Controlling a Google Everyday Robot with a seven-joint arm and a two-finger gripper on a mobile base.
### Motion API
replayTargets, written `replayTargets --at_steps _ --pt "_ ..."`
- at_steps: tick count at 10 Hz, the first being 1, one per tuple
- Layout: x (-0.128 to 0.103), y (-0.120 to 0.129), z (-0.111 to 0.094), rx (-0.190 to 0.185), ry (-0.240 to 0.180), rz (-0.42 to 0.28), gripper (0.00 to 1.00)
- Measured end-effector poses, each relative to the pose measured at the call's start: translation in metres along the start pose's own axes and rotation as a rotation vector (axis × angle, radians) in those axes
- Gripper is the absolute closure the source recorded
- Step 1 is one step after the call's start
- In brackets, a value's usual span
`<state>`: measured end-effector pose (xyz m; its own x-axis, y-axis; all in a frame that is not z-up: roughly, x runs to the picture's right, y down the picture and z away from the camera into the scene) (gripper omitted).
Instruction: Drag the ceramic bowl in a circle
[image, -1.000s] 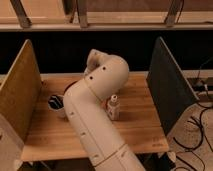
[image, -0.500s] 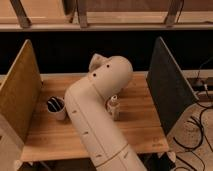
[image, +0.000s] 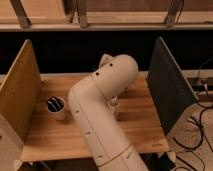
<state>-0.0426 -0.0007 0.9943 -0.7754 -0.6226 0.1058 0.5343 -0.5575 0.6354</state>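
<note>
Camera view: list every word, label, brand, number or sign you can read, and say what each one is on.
None can be read.
White arm: a few small dark dots, no lettering.
White cup: no label visible.
Yellow side board and dark side board: plain.
Wooden table: a small dark mark near the front right corner, too blurry to read.
Claw: hidden behind the arm, near the table's middle; no text can be checked there.

White arm (image: 102, 117) bent, claw hidden, shut
</note>
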Motion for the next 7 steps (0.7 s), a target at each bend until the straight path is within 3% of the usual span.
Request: replayTargets --at_steps 2,4,7 --pt "0.016 0.018 -0.004 -0.035 0.011 -0.009 1.00" --pt "0.042 0.027 -0.007 -0.050 0.050 -0.044 1.00" --pt "0.083 0.018 -0.002 -0.025 0.116 -0.133 1.00"
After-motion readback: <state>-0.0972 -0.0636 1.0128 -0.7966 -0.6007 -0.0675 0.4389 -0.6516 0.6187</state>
